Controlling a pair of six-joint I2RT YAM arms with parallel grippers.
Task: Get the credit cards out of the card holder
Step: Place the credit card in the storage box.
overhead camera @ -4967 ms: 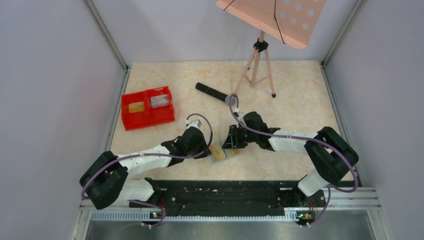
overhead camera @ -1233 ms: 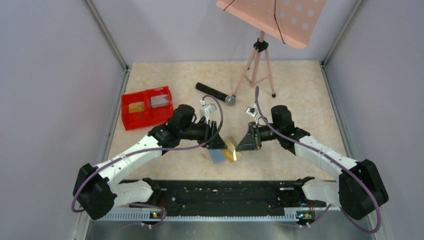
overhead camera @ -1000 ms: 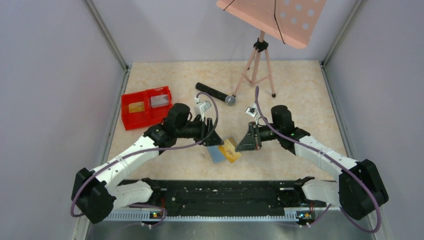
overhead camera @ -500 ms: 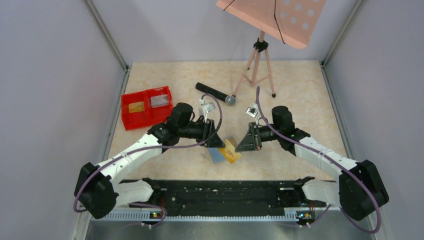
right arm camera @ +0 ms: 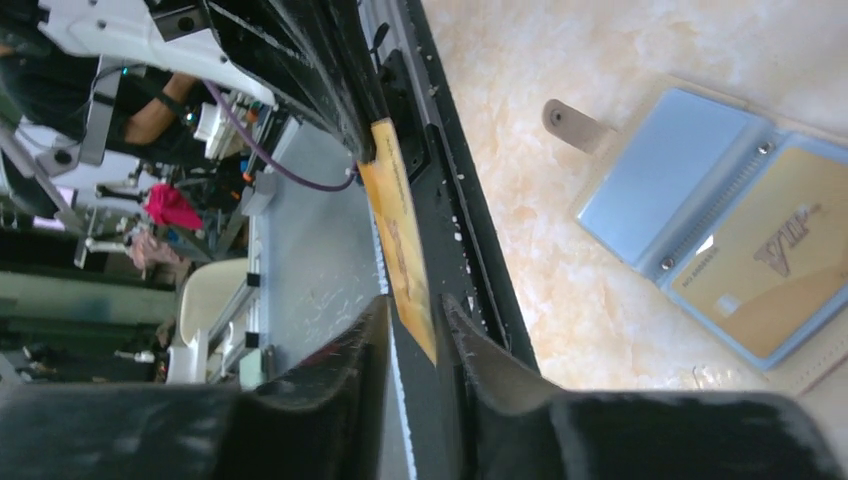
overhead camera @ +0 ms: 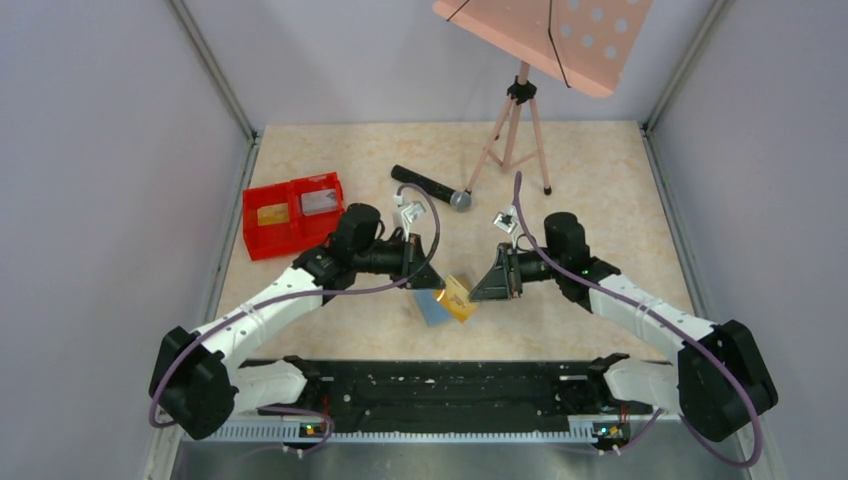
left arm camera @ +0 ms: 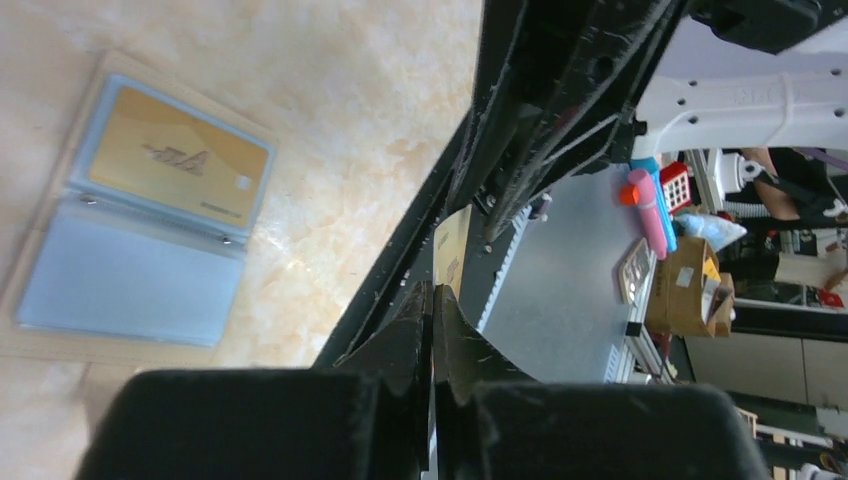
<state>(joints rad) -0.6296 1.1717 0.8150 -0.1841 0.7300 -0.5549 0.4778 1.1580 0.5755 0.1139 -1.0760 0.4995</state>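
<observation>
Right wrist: card (right arm camera: 400,240) within right gripper (right arm camera: 413,308)

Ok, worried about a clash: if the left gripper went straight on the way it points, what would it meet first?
Probably the right gripper, facing it beyond the gold card between them, though depth is hard to judge.
</observation>
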